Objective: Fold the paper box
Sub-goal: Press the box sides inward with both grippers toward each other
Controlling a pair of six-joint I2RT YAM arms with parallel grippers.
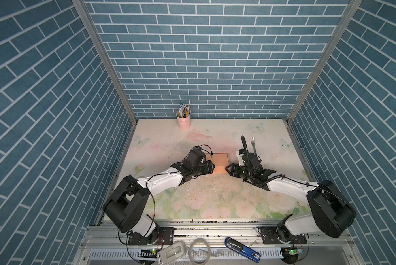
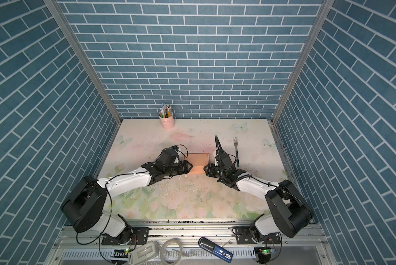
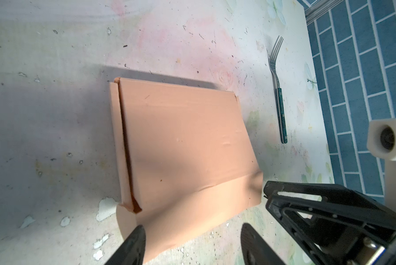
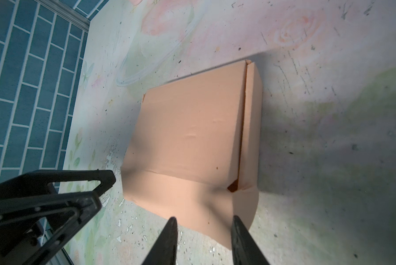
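The paper box [image 1: 220, 160] [image 2: 199, 160] is a flat peach-orange carton in the middle of the table, lid down. Its front flap [image 3: 192, 206] [image 4: 188, 197] sticks out on the near side and slopes to the tabletop. My left gripper [image 1: 213, 169] [image 3: 193, 244] is at the flap's left end, open wide. One of its fingers [image 3: 135, 243] overlaps the flap's corner. My right gripper [image 1: 227, 171] [image 4: 204, 238] is at the flap's right end, open, its fingertips over the flap's edge. Neither pair of jaws is closed on the cardboard.
A fork [image 1: 254, 146] [image 3: 279, 103] with a green handle lies just right of the box, beyond my right wrist. A pink pen cup [image 1: 183, 120] stands at the back wall. A blue tool [image 1: 243, 249] and a tape ring [image 1: 199, 250] lie on the front rail.
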